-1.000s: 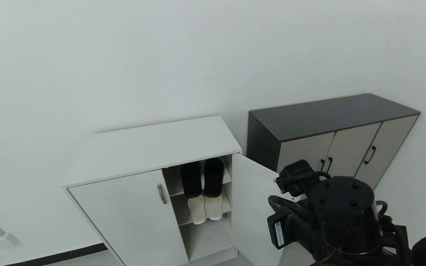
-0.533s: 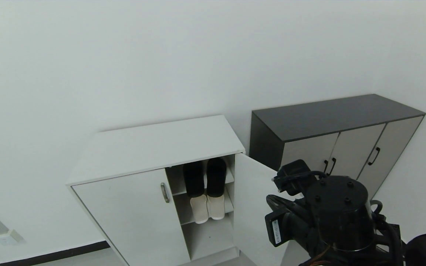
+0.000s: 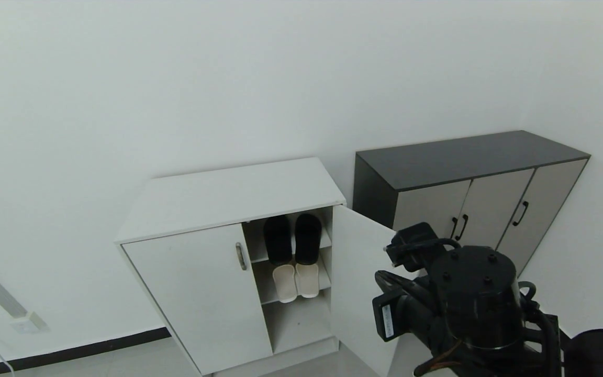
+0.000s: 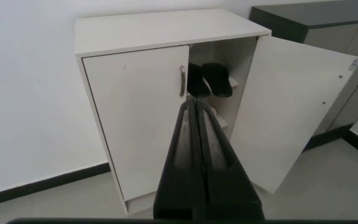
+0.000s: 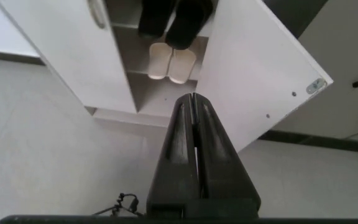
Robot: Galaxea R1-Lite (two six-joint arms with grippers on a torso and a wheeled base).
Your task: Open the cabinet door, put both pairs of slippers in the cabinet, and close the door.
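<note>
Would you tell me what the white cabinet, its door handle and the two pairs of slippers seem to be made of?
White cabinet: probably laminated board, matte, flat with sharp edges. Handle: likely brushed metal, grey with a dull sheen. Black slippers and cream slippers: perhaps foam or rubber, smooth and matte; hard to tell.

Upper shelf [image 3: 325, 243] hides the 2 white slippers' [image 3: 296, 280] toes.

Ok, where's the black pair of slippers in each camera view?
Head view: black slippers on the upper shelf, over the white pair.
Left wrist view: black slippers between the closed door's handle and the open door.
Right wrist view: black slippers over the white pair.
Shared landmark: the open door.
</note>
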